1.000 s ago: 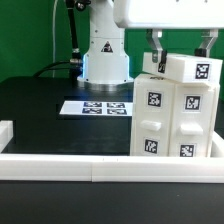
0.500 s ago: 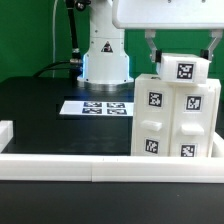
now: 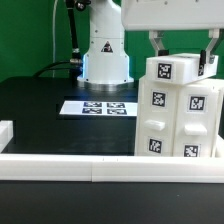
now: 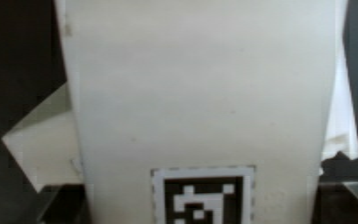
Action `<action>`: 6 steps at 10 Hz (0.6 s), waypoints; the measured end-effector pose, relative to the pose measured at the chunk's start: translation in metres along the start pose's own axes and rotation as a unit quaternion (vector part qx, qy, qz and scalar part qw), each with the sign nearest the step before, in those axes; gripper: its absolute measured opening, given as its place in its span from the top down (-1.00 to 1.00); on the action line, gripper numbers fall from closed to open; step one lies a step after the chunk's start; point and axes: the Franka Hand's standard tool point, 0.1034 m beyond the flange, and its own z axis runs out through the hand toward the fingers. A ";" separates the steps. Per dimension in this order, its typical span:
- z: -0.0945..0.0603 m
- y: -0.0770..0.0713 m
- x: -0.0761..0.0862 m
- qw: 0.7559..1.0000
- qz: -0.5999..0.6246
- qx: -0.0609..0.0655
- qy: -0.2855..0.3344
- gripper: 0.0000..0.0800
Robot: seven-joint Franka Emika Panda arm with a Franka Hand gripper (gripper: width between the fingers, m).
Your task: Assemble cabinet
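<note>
One cabinet (image 3: 181,115), one marker board (image 3: 98,107), one border rail (image 3: 60,166).

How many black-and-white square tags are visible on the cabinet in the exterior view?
6 on the cabinet: two on the top block, the right one partly hidden, two in the middle row, two in the lower row. Others may be hidden on unseen faces.

The cabinet (image 3: 178,108) looks like smooth white plastic with a faint sheen, its tags matt black-and-white print. The bench (image 3: 45,110) is matt black; the marker board (image 3: 95,107) looks flat and paper-like.
</note>
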 end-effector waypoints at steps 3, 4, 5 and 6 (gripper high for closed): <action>0.000 0.000 0.000 0.986 0.164 0.007 -0.007 -0.39; 0.000 0.000 0.000 0.979 0.202 0.007 -0.007 -0.39; 0.000 0.000 0.000 0.968 0.249 0.008 -0.010 -0.39; 0.000 0.000 0.000 0.955 0.295 0.009 -0.012 -0.39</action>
